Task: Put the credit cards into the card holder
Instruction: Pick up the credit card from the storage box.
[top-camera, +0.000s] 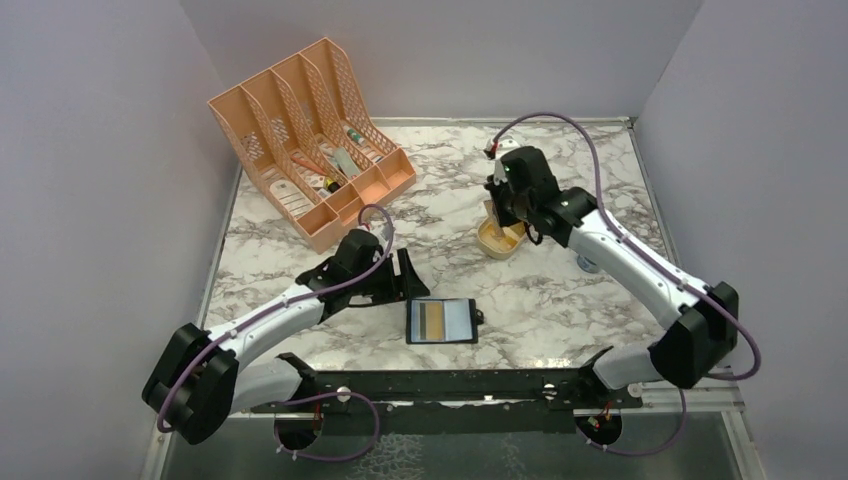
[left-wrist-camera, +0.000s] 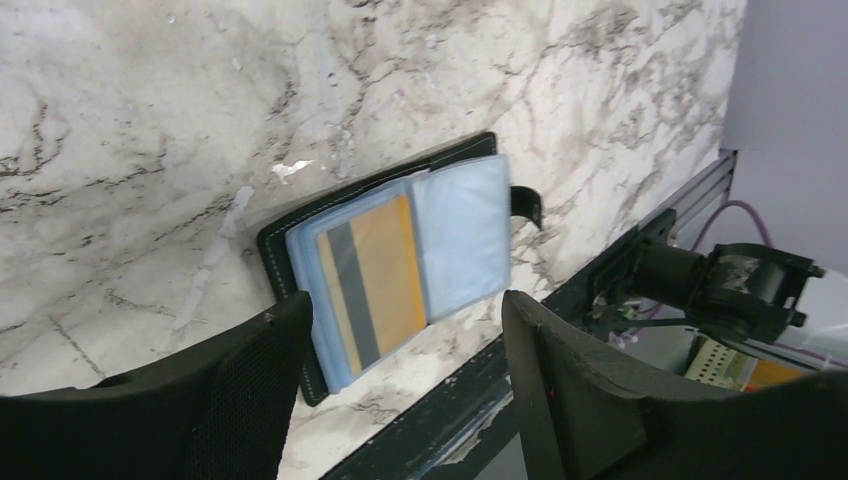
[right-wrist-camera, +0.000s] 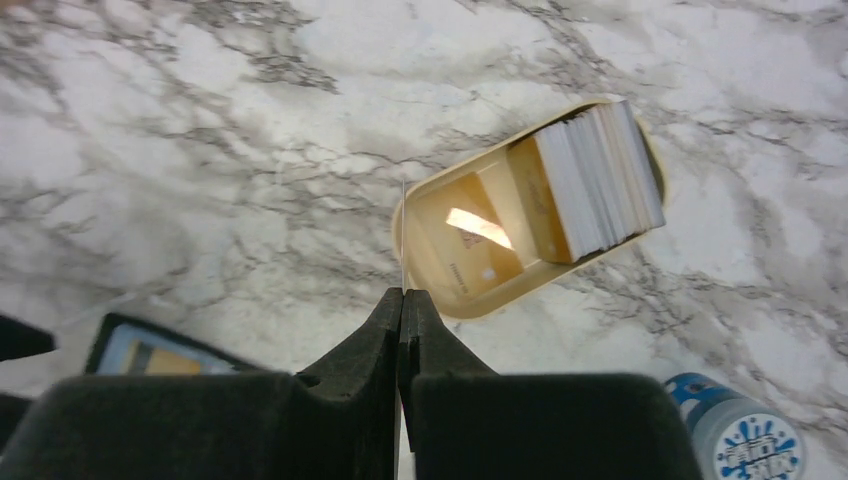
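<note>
Contents, marble-patterned table (top-camera: 560, 180):
- Peach desk organiser (top-camera: 300, 150), far left, set at an angle, with pens and small items in its compartments.
- Card holder (top-camera: 465, 321), black, lying open near centre; a tan-orange credit card (top-camera: 432, 320) with a dark stripe shows in its sleeve.
- Left gripper (top-camera: 412, 283), fingers apart, just left of the holder and clear of it.
- Gold tin (top-camera: 497, 243), right of centre.
- Right gripper (top-camera: 505, 215), closed, pointing down over the tin.
- Small blue object (top-camera: 587, 265), partly hidden beside the right arm.
- Black rail (top-camera: 450, 385), near edge.
</note>
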